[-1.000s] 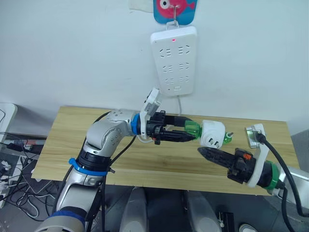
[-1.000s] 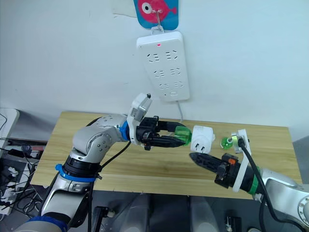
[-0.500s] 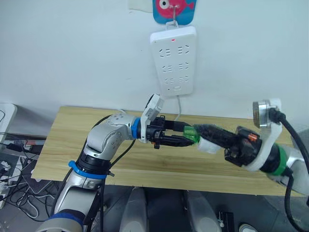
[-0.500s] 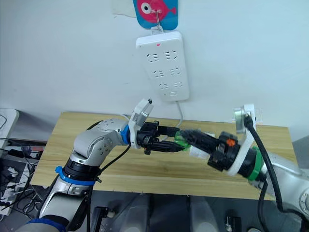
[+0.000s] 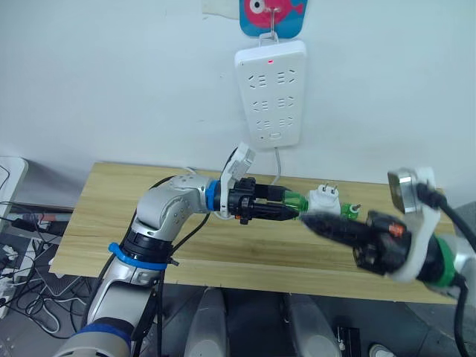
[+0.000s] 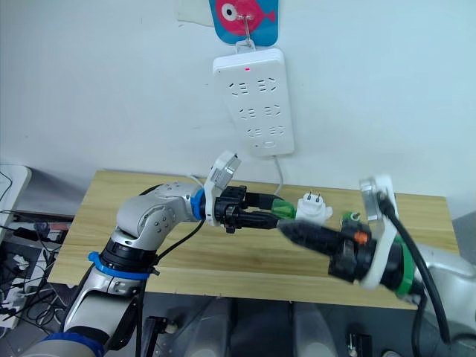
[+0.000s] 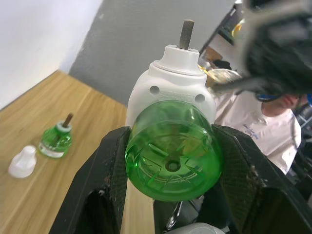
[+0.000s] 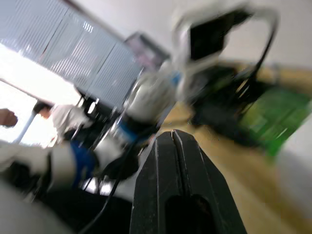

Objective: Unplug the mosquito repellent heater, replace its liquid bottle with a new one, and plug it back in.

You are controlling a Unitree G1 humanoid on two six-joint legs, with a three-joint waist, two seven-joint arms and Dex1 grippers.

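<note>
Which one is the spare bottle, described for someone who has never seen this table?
On the wooden table, look toward its right end, past the heater. The spare bottle stands there on its own: small, green, wick up, held by nothing, unlike the bottle in the left gripper.

Lab: floor cables (image 5: pixel 22 294), seated person (image 7: pixel 265 129)

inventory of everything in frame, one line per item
Heater: 1, white, prongs up, held above the table at the left gripper's tip.
Bottle: 1, green, in the heater's base, clamped by the left gripper.
Spare bottle: 1, green, with wick, on the table.
Cap: 1, white, beside the spare bottle.
Power strip: 1, white, on the wall, red light on.
Table: 1, wood.
Left gripper: black, shut on the bottle.
Right gripper: black, shut, empty.
</note>
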